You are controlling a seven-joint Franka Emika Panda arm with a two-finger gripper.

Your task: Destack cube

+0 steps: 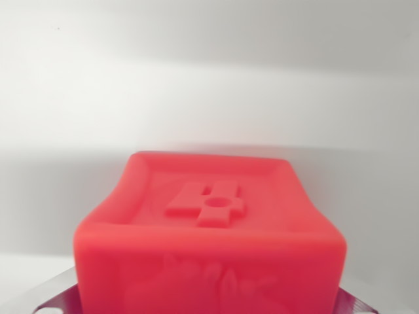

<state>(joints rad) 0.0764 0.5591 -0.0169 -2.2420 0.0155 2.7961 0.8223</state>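
Close under the wrist camera, filling the lower middle of the view, sits a red cube [209, 242]. Its top face tilts away from the lens and has a raised rim around a sunken panel, and on that panel stands a raised figure shaped like the number four [208, 206], with a small round hole near its middle. The front face of the cube, nearest the camera, carries a faint raised pattern that is too blurred to read. At the bottom corners of the view, two dark, purple-tinted fingertips show on either side of the cube, one at the wrist view's left and one at the wrist view's right, each right against a side of the cube, so the gripper [209, 302] appears to be pinching the cube between them, though the contact itself is at the very edge of the picture. Behind the cube lies a plain white surface [209, 78], with a soft grey band of shadow across it. What the cube rests on cannot be seen.
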